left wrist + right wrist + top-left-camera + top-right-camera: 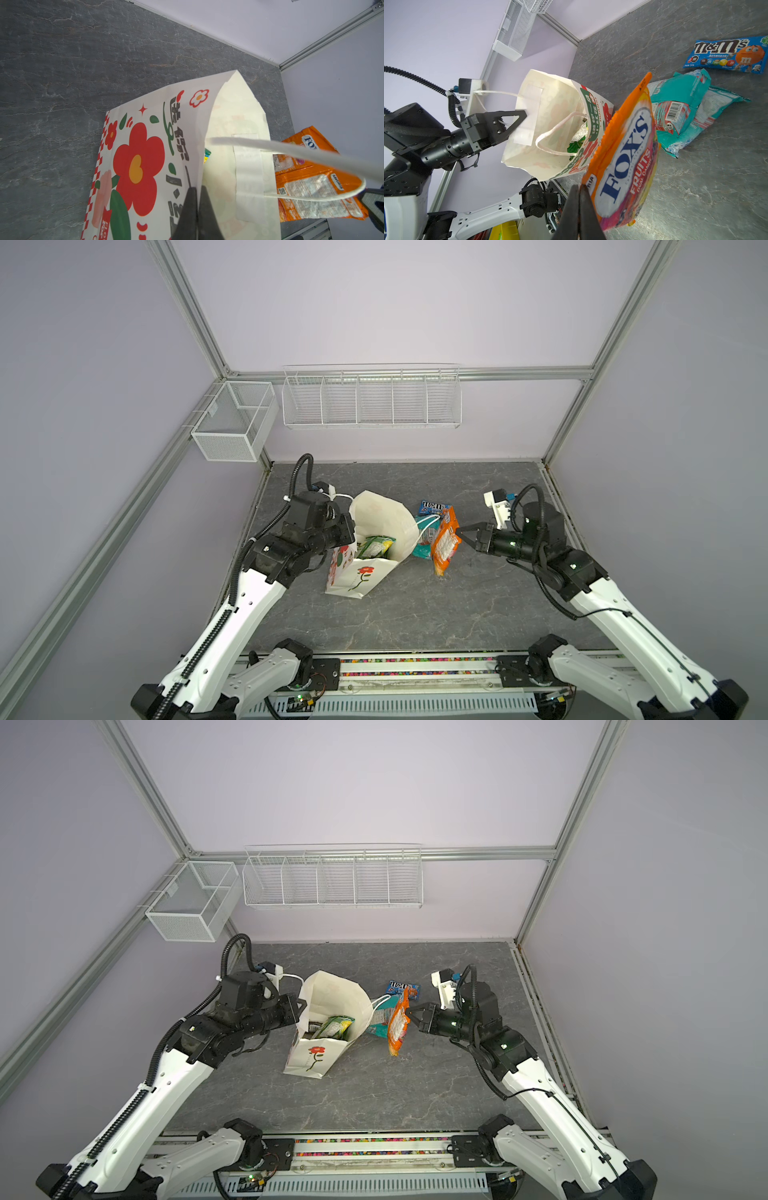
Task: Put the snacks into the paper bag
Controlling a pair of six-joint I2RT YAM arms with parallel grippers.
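Lettering on the orange bag (625,158) pinched by the right gripper (579,186) reads FOX'S FRUITS. An m&m's pack (726,54) lies beyond it; the left gripper (197,188) clamps the paper bag (145,145).

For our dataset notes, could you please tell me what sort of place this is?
Probably a robot lab test cell: an aluminium frame with plain walls, a left arm and right arm at a grey tabletop, and wire baskets on the wall.

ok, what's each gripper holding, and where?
The left gripper pinches the paper bag at its rim; the right gripper pinches the orange bag by its edge.
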